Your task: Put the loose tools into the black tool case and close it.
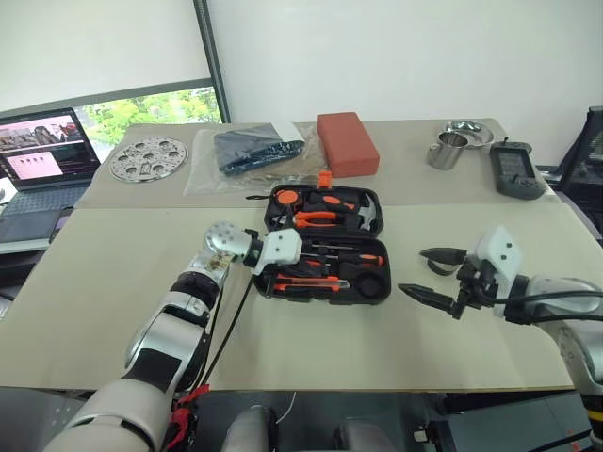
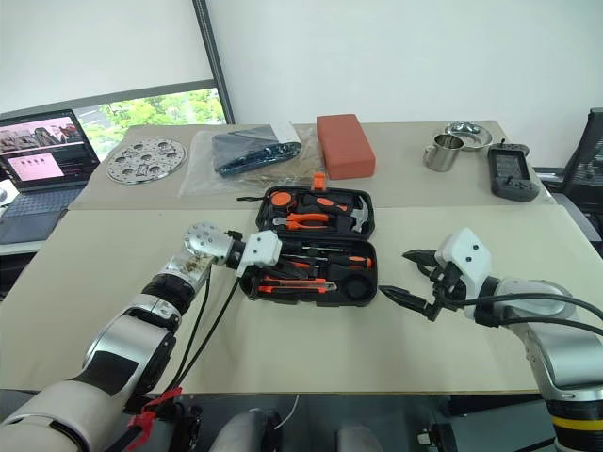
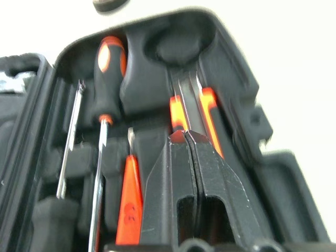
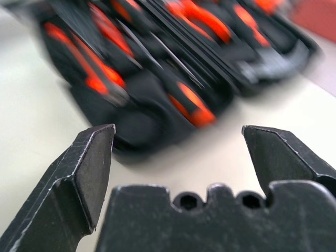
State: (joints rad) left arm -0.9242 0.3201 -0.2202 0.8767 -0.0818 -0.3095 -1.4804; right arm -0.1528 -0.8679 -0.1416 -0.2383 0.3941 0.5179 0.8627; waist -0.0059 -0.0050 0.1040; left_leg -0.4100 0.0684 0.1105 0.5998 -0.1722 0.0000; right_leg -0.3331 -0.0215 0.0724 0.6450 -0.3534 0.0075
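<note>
My left end effector (image 1: pixel 303 250), fingers together, hovers over the open, tool-filled rectangular black plastic clamshell tool case (image 1: pixel 325 247) mid-tabletop (image 1: pixel 113 282); right end effector (image 1: pixel 435 275) spread beside it; I judge the case stiff, light, best closed by its far lid edge.

Head pair: high, looking forward and down over the beige table (image 1: pixel 94 311).
Left wrist: tight inside the open black plastic tool case (image 3: pixel 231 63).
Right wrist: low, near, facing that case too.
</note>
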